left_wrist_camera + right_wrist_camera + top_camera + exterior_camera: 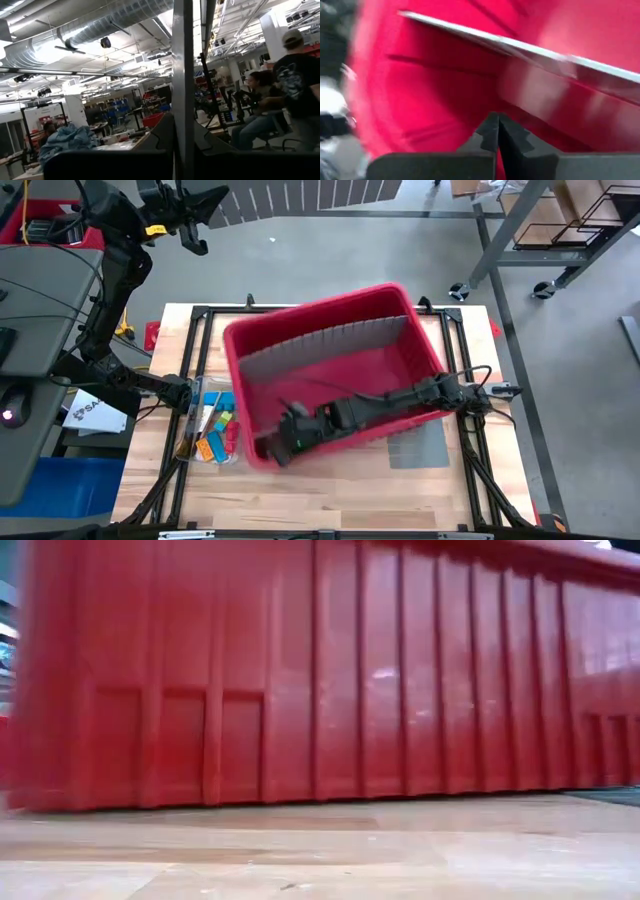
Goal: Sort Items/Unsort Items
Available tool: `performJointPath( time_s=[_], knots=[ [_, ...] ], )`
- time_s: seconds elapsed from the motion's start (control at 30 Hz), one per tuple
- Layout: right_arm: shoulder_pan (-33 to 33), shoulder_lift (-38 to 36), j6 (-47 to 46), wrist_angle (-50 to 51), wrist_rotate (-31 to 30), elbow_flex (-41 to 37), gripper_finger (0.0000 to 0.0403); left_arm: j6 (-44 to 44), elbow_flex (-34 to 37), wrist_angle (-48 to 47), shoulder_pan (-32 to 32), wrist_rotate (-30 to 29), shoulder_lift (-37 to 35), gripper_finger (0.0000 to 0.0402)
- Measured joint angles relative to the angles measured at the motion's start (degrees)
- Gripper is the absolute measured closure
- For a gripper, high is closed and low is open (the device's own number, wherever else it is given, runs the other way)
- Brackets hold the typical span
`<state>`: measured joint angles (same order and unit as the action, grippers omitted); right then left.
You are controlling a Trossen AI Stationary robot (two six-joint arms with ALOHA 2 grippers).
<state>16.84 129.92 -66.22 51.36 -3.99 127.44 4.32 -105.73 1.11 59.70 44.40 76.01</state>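
Observation:
A big red bin [330,360] with a grey divider [330,345] stands askew on the wooden table; its ribbed outer wall [320,680] fills the low view. The items [215,430], small orange, blue, yellow and green pieces, lie in a clear plastic container just left of the bin. My right gripper [283,442] reaches across the bin to its near left corner, fingers shut [497,131], slanting down at the red inner wall. My left gripper [195,242] is raised high beyond the table's far left corner and holds a grey slotted divider. My right gripper is shut at the bin's near left corner [270,448]. The blur and the arm itself hide the place, so I cannot tell whether the fingers touch the bin's wall.
A black frame runs round the tabletop [330,500], with bare wood along the near edge. The held grey divider stands upright before the left wrist camera. People sit and stand in the room beyond [280,100]. A grey mat [420,448] lies right of the bin.

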Motion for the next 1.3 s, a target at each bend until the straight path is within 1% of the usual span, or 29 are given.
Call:
performJointPath(
  time_s=[0.1, 0.2, 0.27, 0.33, 0.43, 0.5, 0.53, 0.57, 0.6, 0.63, 0.67, 0.77, 0.83, 0.87, 0.93, 1.0, 1.07, 1.1, 1.17, 1.23, 1.3],
  knots=[
    [3.1, 0.0, -3.4, 8.9, -0.2, 2.4, 0.0403, 0.0, 0.0, 0.0, 0.0, 0.0, 0.0, 0.0401],
    [5.7, 0.0, -8.8, 15.6, -3.9, 5.1, 0.0403, -0.1, 0.0, 0.0, 0.0, 0.0, 0.0, 0.0401],
    [6.9, 0.1, -12.2, 19.5, -7.6, 7.3, 0.0403, 0.0, 0.0, -0.1, 0.0, 0.0, 0.0, 0.0401],
    [7.6, -1.9, -15.1, 19.2, -11.6, 6.2, 0.0403, -0.1, 0.0, 0.0, 0.0, 0.0, 0.0, 0.0401],
    [9.4, -6.3, -19.8, 22.5, -22.2, 6.0, 0.0403, -0.1, 0.0, 0.0, 0.0, 0.0, 0.0, 0.0401],
    [10.9, -9.2, -20.2, 25.2, -28.4, 6.8, 0.0403, -0.1, 0.0, -0.1, 0.0, 0.3, 0.0, 0.0401],
    [12.1, -10.4, -18.9, 25.6, -30.0, 7.3, 0.0403, -0.1, 0.0, -0.1, 0.0, 0.3, 0.0, 0.0401],
    [13.3, -11.3, -16.9, 25.4, -30.4, 7.6, 0.0403, -0.1, 0.0, -0.1, 0.0, 0.3, 0.0, 0.0401],
    [14.4, -12.0, -14.9, 25.0, -29.4, 7.7, 0.0403, -0.1, 0.0, -0.1, 0.0, 0.3, 0.0, 0.0401],
    [15.6, -12.6, -13.5, 24.7, -26.7, 7.5, 0.0403, -0.1, 0.0, 0.0, 0.0, 0.3, 0.0, 0.0401],
    [16.6, -12.8, -13.6, 25.6, -22.0, 7.4, 0.0403, -0.1, 0.0, 0.0, 0.0, 0.4, 0.0, 0.0401],
    [20.4, -12.0, -21.1, 34.6, -6.2, 7.4, 0.0403, -0.1, 0.0, -0.1, 0.0, 0.4, 0.1, 0.0401],
    [23.3, -10.8, -27.7, 39.5, -0.4, 7.0, 0.0403, -0.4, 0.0, -0.1, 0.0, 0.4, 0.1, 0.0401],
    [24.7, -10.6, -30.0, 38.5, 1.0, 5.6, 0.0403, -0.5, 0.0, 0.0, 0.0, 0.4, 0.1, 0.0401],
    [27.3, -11.1, -37.0, 38.3, 1.5, 1.5, 0.0403, -0.5, 0.0, 0.0, 0.0, 0.4, 0.1, 0.0401],
    [29.0, -11.5, -42.7, 39.2, 4.7, -2.5, 0.0403, -0.5, 0.0, 0.0, 0.0, 0.4, 0.2, 0.0401],
    [30.7, -11.6, -48.1, 38.3, 10.1, -8.1, 0.0403, -0.4, 0.0, -0.1, 0.0, 0.4, 0.2, 0.0401],
    [31.4, -12.0, -51.4, 38.5, 11.4, -11.2, 0.0403, -0.4, 0.0, 0.0, 0.0, 0.4, 0.4, 0.0401],
    [32.9, -13.8, -57.8, 38.6, 11.9, -17.1, 0.0403, -0.5, 0.0, 0.0, 0.0, 0.4, 0.6, 0.0401],
    [33.1, -17.2, -58.9, 38.7, 14.6, -22.2, 0.0403, -0.3, 0.0, -0.4, 0.0, 0.4, 0.6, 0.0401],
    [32.2, -20.3, -58.8, 39.0, 13.0, -28.1, 0.0403, 0.0, 0.0, -0.5, -0.1, 0.5, 0.6, 0.0401]
  ],
)
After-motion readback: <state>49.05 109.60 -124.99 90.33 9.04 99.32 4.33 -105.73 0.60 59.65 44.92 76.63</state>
